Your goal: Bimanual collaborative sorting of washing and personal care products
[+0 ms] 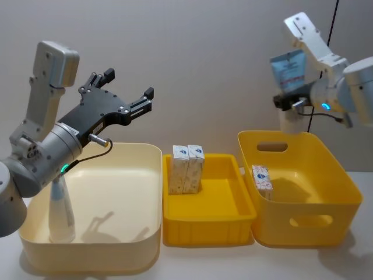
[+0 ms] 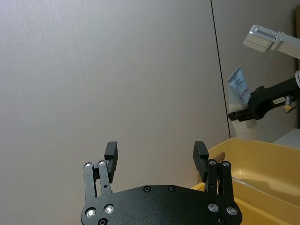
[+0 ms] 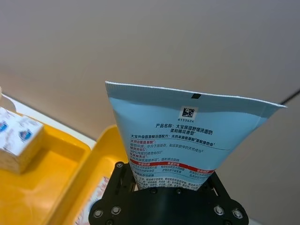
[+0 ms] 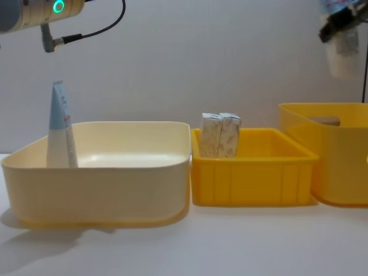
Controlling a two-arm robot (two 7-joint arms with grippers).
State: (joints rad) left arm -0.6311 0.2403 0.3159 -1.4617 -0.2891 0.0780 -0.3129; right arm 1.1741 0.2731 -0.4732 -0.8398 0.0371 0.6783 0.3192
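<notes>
The right end effector (image 1: 289, 104) is raised high above the back of the deep yellow bin (image 1: 303, 192), and it is clenched on a pale-blue tube (image 3: 187, 136). The tube stands upright with its long axis vertical: the flat crimped end points up and the whitish cap (image 1: 289, 121) points down toward the bin. In the right wrist view its printed face with the small code is turned to the camera, and the fingers press the tube near its lower part. The right arm comes in from the right side, bent, with the wrist about level.

The left end effector (image 1: 129, 93) hangs in the air above the far rim of the cream bin (image 1: 99, 233), released, with the two fingers well apart and nothing between them. The left arm slopes up from the lower left, and the fingers point forward and a little up toward the wall.

Another tapered tube (image 4: 60, 129) stands upright in the left part of the cream bin, narrow end up. Two cartons (image 1: 186, 168) stand upright side by side, touching, at the back left of the shallow yellow tray (image 1: 210, 224). One more carton (image 1: 261, 178) lies against the left wall inside the deep yellow bin. All three containers rest in a row on the bench (image 4: 230, 241).
</notes>
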